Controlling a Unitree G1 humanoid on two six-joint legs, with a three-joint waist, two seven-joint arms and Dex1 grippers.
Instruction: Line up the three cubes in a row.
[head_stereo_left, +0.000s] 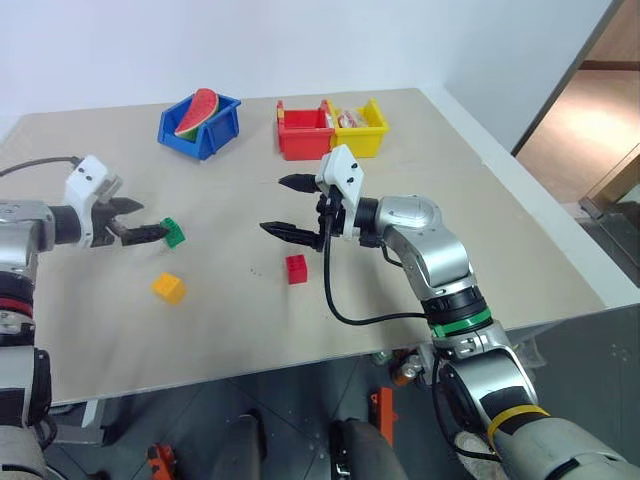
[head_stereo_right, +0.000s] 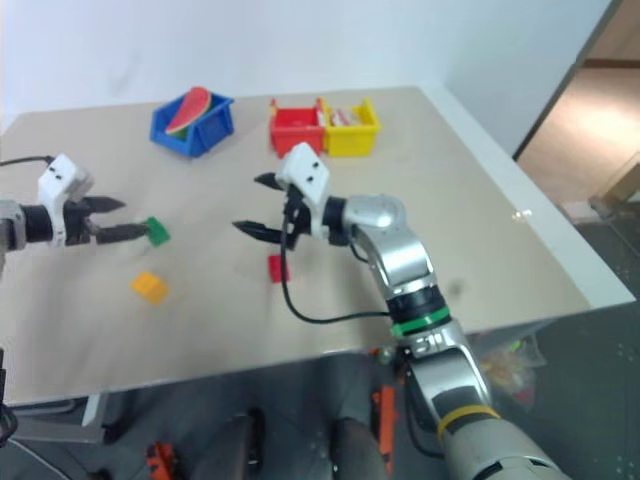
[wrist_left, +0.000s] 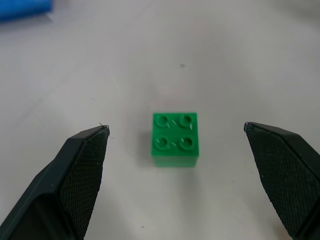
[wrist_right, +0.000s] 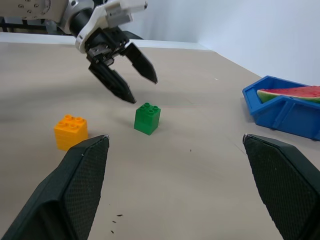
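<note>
The left gripper (head_stereo_left: 140, 222) hangs low over the table (head_stereo_left: 480, 220) with its two black fingers spread wide and nothing between them. Its tips point at the green cube (head_stereo_left: 173, 233), which sits on the table just past them; in the left wrist view the green cube (wrist_left: 174, 139) lies between the lines of the two fingers (wrist_left: 82, 170), a little beyond the tips, studs up. From the right wrist view the left gripper (wrist_right: 134, 80) hovers just above and behind the green cube (wrist_right: 147, 118), not touching it.

The right gripper (head_stereo_left: 287, 206) is held above the middle of the table, turned sideways toward the robot's left, its fingers also wide apart and empty. The red cube (head_stereo_left: 296, 269) rests on the table just below and slightly in front of its lower finger, apart from it.

The yellow cube (head_stereo_left: 168, 288) lies nearer the table's front edge, near the green one and well left of the red. The three cubes are spread out, not in a row.

Farther back stand a blue bin (head_stereo_left: 199, 126) holding a watermelon slice (head_stereo_left: 197, 112), and a red bin (head_stereo_left: 303, 131) touching a yellow bin (head_stereo_left: 362, 129).
</note>
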